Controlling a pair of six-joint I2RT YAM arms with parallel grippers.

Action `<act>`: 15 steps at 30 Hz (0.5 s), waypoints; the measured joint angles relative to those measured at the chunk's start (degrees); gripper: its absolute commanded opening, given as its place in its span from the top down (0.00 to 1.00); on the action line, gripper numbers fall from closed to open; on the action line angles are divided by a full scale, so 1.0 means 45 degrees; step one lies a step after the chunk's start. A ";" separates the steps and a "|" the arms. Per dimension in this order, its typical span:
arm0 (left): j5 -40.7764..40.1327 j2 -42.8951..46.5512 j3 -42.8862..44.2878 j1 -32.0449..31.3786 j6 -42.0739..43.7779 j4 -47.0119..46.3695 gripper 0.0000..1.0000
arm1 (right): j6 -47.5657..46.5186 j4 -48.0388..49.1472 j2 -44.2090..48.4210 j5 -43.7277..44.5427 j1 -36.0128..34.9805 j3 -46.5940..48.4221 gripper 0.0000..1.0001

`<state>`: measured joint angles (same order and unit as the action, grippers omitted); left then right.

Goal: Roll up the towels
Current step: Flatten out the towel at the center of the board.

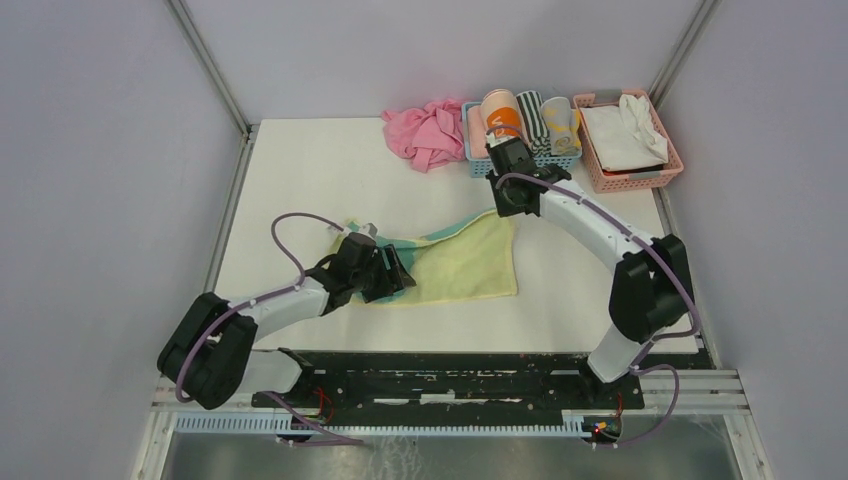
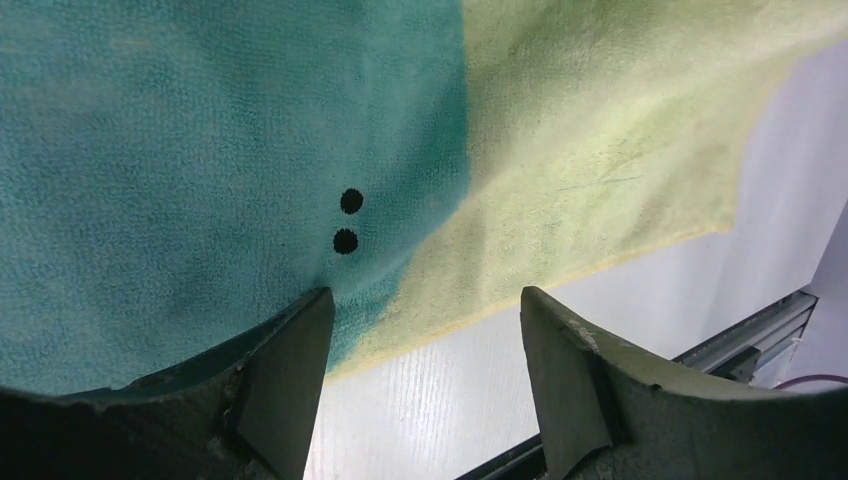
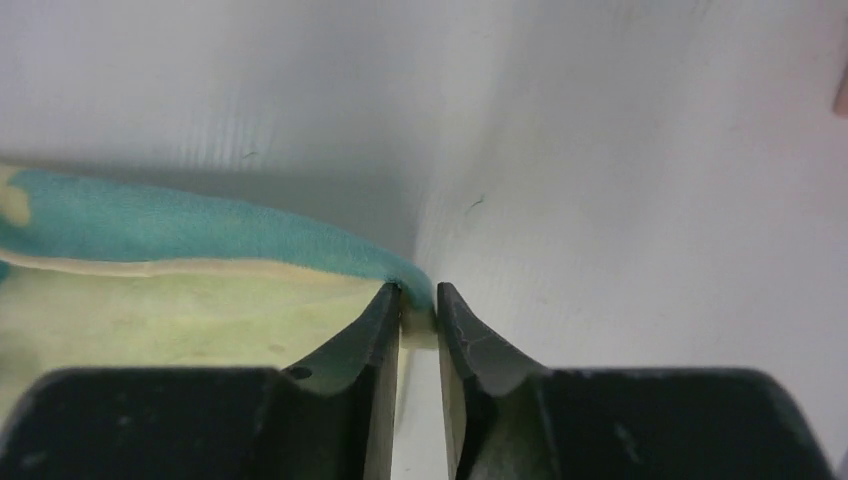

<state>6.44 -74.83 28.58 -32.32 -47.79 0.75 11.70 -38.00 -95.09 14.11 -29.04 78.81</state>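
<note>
A soft yellow towel lies in the middle of the table.
It looks light and floppy, so a corner is the best place to grab. The right gripper pinches its far corner; the left gripper hangs wide apart over the teal end.

- Top external view: set high above and behind the arm bases, which sit at the bottom of the frame; it faces down over the whole table.
- Left wrist view: looks past the left gripper at the bottom edge, very close on the yellow towel.
- Right wrist view: raised well above the table, looking down at it, with the right gripper at bottom centre, close.
- All three share that towel.
</note>
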 measured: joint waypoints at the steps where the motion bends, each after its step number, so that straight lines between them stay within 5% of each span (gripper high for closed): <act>1: 0.0063 0.0029 0.0000 -0.0015 -0.0063 0.0039 0.23 | 0.0068 0.0053 -0.0238 0.0170 0.0126 0.0136 0.63; 9: -0.0792 0.1996 0.0495 0.0335 -0.0117 0.1506 0.19 | 0.0126 0.0053 0.0549 -0.0831 0.0194 -0.0816 0.52; 15: -0.1049 0.1996 0.0899 0.2676 0.0010 0.1812 0.19 | 0.0729 0.0408 0.1807 -0.2735 -0.0073 -0.3526 0.52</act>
<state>1.72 -65.84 32.62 -20.27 -47.75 8.91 14.98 -36.16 -86.96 1.80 -29.36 62.94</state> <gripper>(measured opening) 0.806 0.479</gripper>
